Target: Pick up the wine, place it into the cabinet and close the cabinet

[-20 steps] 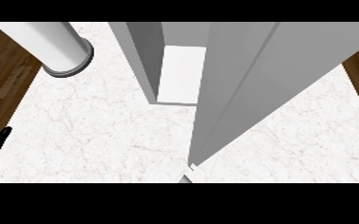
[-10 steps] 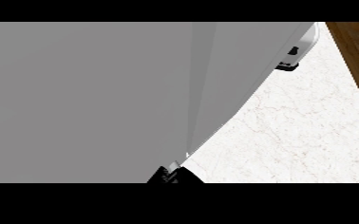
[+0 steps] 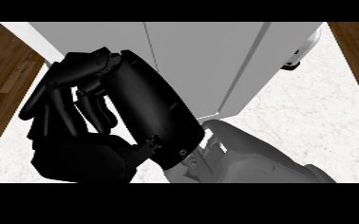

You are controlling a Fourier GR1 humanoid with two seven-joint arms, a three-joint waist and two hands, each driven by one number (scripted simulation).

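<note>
The grey cabinet (image 3: 203, 61) fills the top middle of the head view, with its door panels across the front and no opening showing. No wine bottle is visible anywhere. My right hand (image 3: 147, 114) looms large at the left centre, just in front of the cabinet's lower left part. Its grey forearm (image 3: 259, 161) comes in from the lower right. The fingers (image 3: 49, 99) curl back down towards the palm, and nothing shows inside them. My left hand is out of sight.
The white marble counter (image 3: 308, 109) lies to the right of the cabinet. A white object (image 3: 300, 52) sits partly hidden behind the cabinet's right side. Brown wooden floor (image 3: 14, 76) shows past the counter's left edge and at the top right.
A second ago the cabinet stood open with a pale interior showing; now the door covers it. My right hand has risen from the door's lower edge to fill the left of the view.
</note>
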